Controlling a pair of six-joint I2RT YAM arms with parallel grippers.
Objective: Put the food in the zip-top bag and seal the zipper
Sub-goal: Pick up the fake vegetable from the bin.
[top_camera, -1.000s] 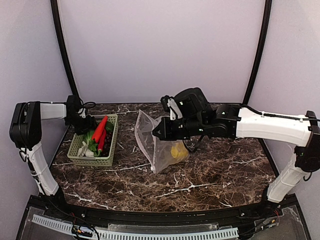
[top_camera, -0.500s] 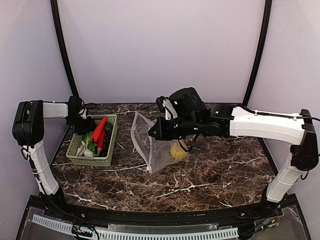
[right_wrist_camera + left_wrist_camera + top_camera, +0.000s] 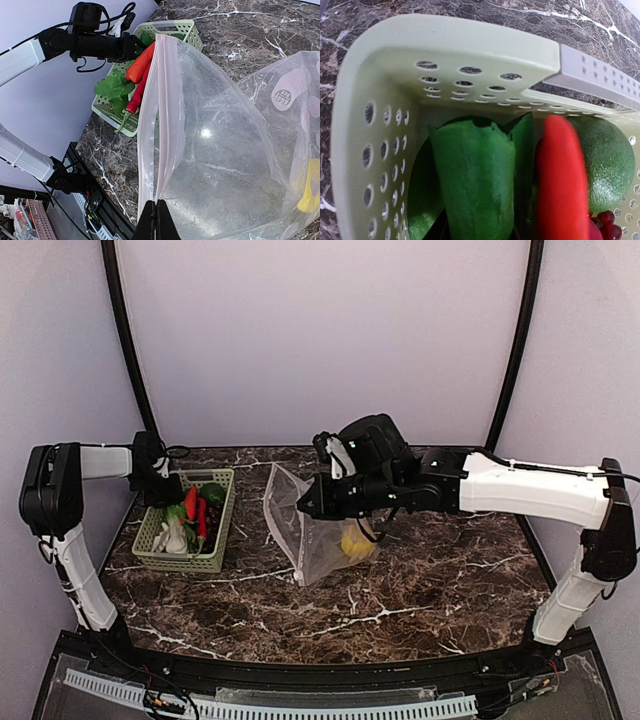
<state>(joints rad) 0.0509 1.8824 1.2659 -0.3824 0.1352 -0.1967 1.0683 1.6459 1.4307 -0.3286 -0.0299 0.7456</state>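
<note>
We see right gripper (image 3: 156,212) pinching zip-top bag (image 3: 215,150) rim; left gripper (image 3: 163,487) width unclear. Grip green leaf squarely, off basket (image 3: 470,45) wall.

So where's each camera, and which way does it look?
Top: high behind the robot, looking down at the table; left arm and right arm show.
Left wrist: on the left arm, looks into the basket at the green leaf and red chili; left gripper's tips show.
Right wrist: on the right arm, past the shut right gripper at the zip-top bag.
Shared: all see the basket.
</note>
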